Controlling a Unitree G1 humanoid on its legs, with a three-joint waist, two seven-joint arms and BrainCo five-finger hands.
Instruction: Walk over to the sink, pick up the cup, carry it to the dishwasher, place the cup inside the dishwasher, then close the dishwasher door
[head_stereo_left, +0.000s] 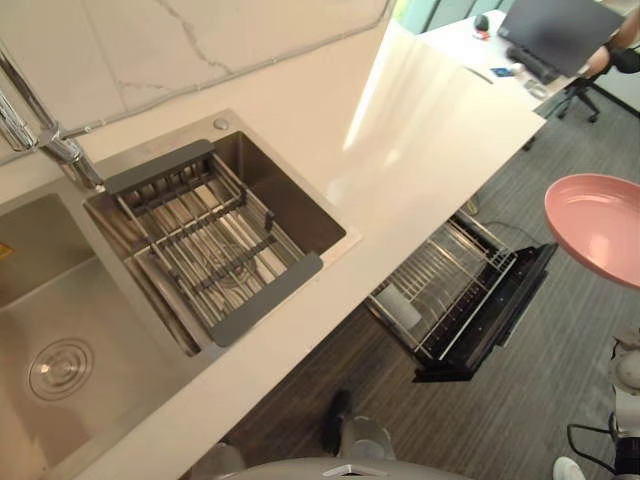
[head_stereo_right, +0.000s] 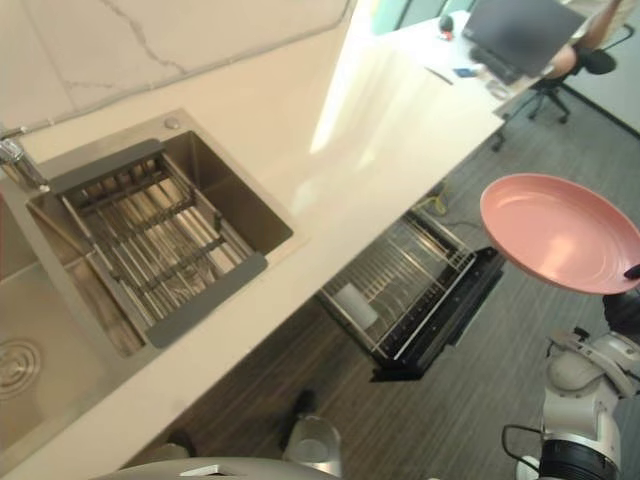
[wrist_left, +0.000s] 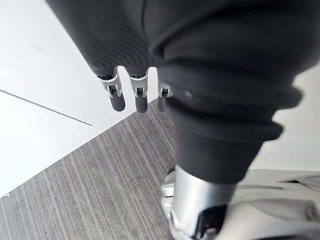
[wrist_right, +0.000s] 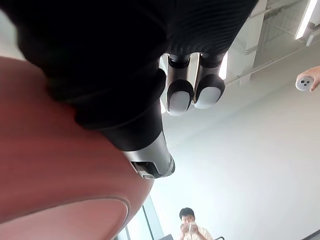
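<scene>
1. Plate (head_stereo_right: 555, 230), pink, is gripped at its rim by right hand (wrist_right: 150, 160), over open floor (head_stereo_right: 470, 400).
2. Left hand (wrist_left: 125, 90) hangs slack, holding nothing.
3. Dishwasher rack (head_stereo_right: 420, 270) juts beyond counter (head_stereo_right: 380, 130) edge; white cup-shaped object (head_stereo_right: 355, 300) lies inside.

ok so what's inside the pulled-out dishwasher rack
One white item lies at one corner of the wire rack; the rest looks bare. The part under the countertop is hidden.
</scene>
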